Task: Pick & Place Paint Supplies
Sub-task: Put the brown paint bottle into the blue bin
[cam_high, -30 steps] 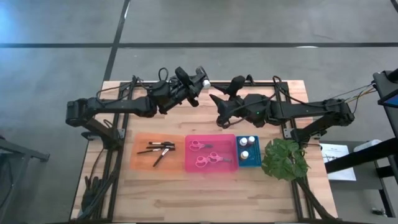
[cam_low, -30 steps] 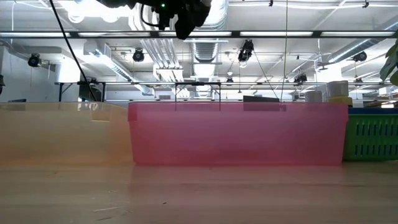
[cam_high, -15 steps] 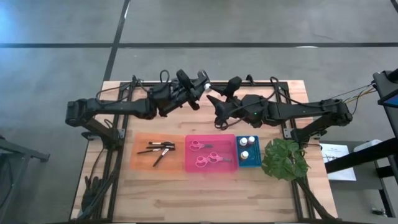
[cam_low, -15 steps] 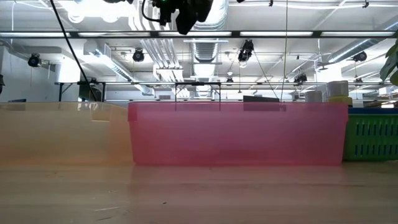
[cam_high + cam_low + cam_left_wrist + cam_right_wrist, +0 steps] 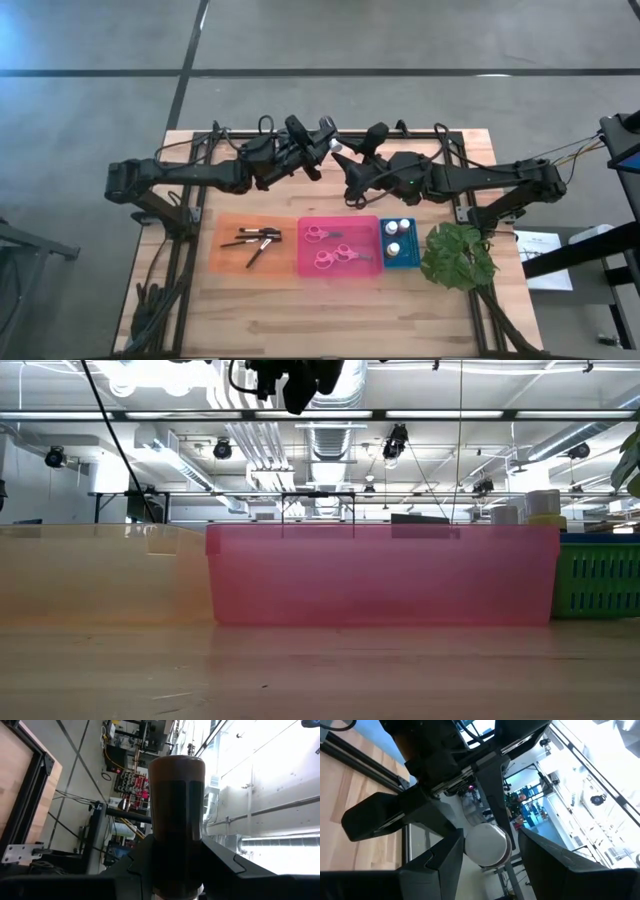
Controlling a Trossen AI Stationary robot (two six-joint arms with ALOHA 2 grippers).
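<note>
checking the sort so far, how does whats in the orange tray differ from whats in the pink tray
The orange tray holds thin dark-handled brushes, lying crossed at loose angles; the pink tray holds two pink-handled scissors, one nearer the arms, one nearer the front edge. The brushes stand out dark against orange; the scissors nearly match their tray. Both sets lie flat inside their trays.

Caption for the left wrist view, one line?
Left gripper shut on a dark paint bottle, pointing off the table toward the room.

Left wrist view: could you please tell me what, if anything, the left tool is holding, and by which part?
The left tool holds a small paint bottle by the end nearer its wrist; the free end sticks out beyond the fingers.
</note>
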